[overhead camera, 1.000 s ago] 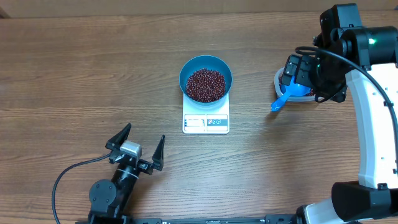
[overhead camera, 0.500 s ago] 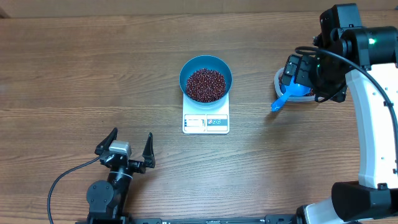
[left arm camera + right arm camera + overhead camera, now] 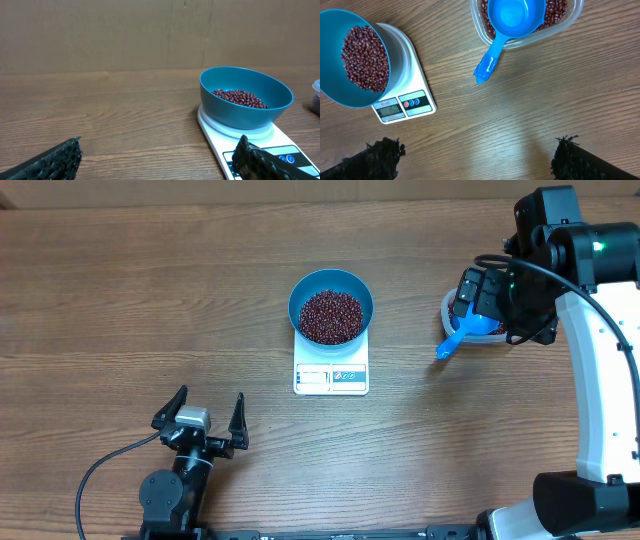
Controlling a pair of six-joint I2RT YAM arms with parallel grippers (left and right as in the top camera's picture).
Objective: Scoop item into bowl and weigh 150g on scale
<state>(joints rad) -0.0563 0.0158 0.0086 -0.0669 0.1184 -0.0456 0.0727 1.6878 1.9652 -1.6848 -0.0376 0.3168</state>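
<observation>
Left gripper (image 3: 211,394): lower left of the overhead view, jaws spread wide and holding nothing. Over the last second it has drawn back toward the bottom-left corner, further from the scale, and then settled.
Scale (image 3: 331,377): centre of the frame on the table (image 3: 120,300), display strip facing the bottom edge; the digits are too small to read.
Bowl (image 3: 297,292): upright on the scale's platform, just above the display.
Beans (image 3: 331,316): a heap covering the bowl's bottom, well below the rim; no change in the last second.
Scoop (image 3: 512,15): right of the scale, cup resting in the tub, handle sticking out over the tub's edge toward the lower left; nothing grips it.
Tub (image 3: 572,15): upper right, more beans inside.
Right gripper (image 3: 477,142): upper right, above the tub, jaws wide apart and empty; it has not moved.
Meaning: with both arms off the tools and the left one backed away, scooping looks finished or paused for a weight check. Whether the target weight is met cannot be read.
</observation>
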